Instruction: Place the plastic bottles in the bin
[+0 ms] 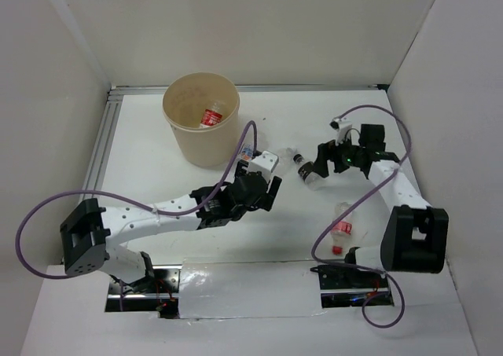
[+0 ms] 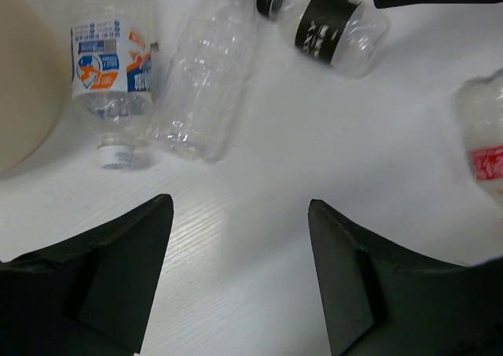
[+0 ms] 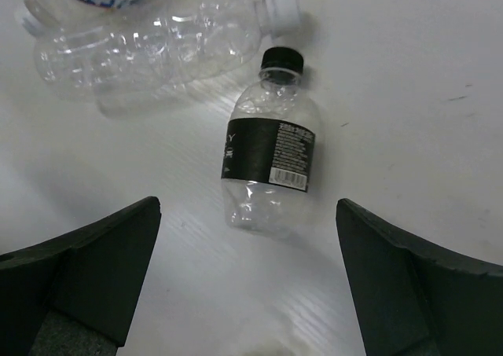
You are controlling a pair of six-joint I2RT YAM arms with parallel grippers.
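Here, black-label bottle (image 3: 269, 163) lies centred just ahead of spread-wide R hand (image 3: 248, 203), w/o contact.

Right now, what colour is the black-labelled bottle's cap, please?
Black cap, best seen from the right wrist.

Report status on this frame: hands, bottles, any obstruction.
Left hand open, empty. Right hand open above black-label bottle, no grip. One red-label bottle in bin, rest on table. Clear bottle lies close by its cap end.
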